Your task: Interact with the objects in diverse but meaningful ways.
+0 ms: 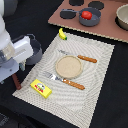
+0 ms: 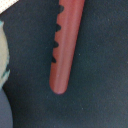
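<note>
A brown-red sausage [image 2: 65, 45] with notches along one side lies on the dark tabletop and fills the wrist view; one finger shows at the left edge there. In the exterior view the sausage [image 1: 18, 81] is a small reddish shape just under my gripper [image 1: 15, 75], off the mat's left edge. The gripper is open. A yellow block [image 1: 41, 88] rests on the mat's near left corner. A yellow banana [image 1: 62, 34] lies at the mat's far edge. A red tomato [image 1: 87, 15] sits in a grey pan [image 1: 95, 19]. A grey pot [image 1: 34, 50] stands behind the arm.
The striped mat [image 1: 95, 85] carries a beige plate [image 1: 68, 66], an orange-handled knife [image 1: 82, 58] and an orange-handled fork [image 1: 65, 81]. A brown toy stove board [image 1: 107, 30] with dark burners lies at the back, with another pot [image 1: 123, 17] at its right end.
</note>
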You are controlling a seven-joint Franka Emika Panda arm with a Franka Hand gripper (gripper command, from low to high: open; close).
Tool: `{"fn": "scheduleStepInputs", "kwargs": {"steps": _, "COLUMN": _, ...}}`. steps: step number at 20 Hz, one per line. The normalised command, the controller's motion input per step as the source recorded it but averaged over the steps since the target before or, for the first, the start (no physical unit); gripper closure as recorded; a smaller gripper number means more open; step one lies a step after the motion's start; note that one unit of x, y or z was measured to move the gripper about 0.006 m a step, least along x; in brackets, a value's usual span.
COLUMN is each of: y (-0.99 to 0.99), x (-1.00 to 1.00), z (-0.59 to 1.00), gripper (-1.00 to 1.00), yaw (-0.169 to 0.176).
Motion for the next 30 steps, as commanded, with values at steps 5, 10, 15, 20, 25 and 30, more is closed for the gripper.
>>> {"fn": "scheduleStepInputs", "kwargs": {"steps": 5, "y": -0.18, "x": 0.0, "z": -0.29, "gripper": -1.0, "yaw": -0.028}}
{"fn": "scheduleStepInputs", "kwargs": {"steps": 10, "y": -0.17, "x": 0.0, "z": -0.27, "gripper": -1.0, "yaw": -0.018}}
{"fn": "scheduleStepInputs", "kwargs": {"steps": 15, "y": -0.2, "x": 0.01, "z": -0.21, "gripper": 1.0, "yaw": -0.011}}
{"fn": "scheduleStepInputs", "kwargs": {"steps": 20, "y": -0.22, "x": 0.05, "z": -0.17, "gripper": 1.0, "yaw": -0.003}}
{"fn": "scheduleStepInputs", "kwargs": {"steps": 25, "y": -0.22, "x": 0.15, "z": -0.08, "gripper": 1.0, "yaw": -0.001}}
{"fn": "scheduleStepInputs", "kwargs": {"steps": 30, "y": -0.04, "x": 0.34, "z": 0.56, "gripper": 1.0, "yaw": -0.03}}
